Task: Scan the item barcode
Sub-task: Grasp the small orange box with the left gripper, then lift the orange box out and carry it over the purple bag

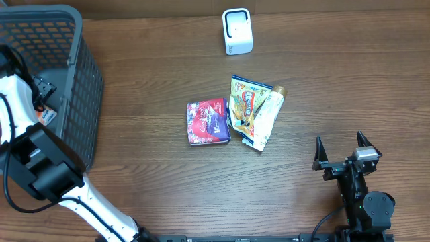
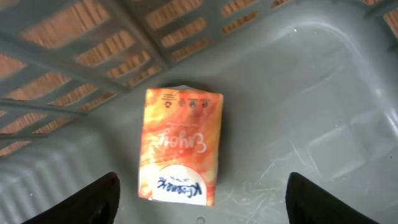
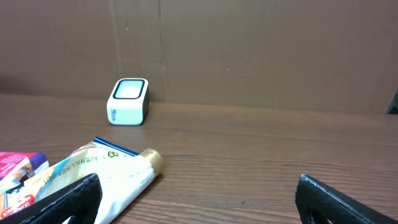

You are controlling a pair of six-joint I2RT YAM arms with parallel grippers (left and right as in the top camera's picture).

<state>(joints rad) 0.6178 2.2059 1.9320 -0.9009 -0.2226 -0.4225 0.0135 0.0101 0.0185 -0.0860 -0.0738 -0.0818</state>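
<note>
The left gripper (image 2: 200, 199) has its jaws released and wide, grasping nothing; the orange packet (image 2: 181, 146) lies flat between and just ahead of them on the basket (image 2: 323, 93) floor, straddled presumably for a pinch across its width; the right gripper (image 3: 199, 202) hangs spread and empty, the tube (image 3: 118, 177) ahead-left, the scanner (image 3: 129, 101) farther ahead, likely kept clear for the scan.

Flat on the grey basket (image 2: 323, 74) floor: an orange packet (image 2: 180, 146), intact, script lettering upside down in the left wrist view. Upright at the table's (image 1: 148, 67) far edge: a white scanner (image 1: 237, 31), well apart from the packet.
</note>
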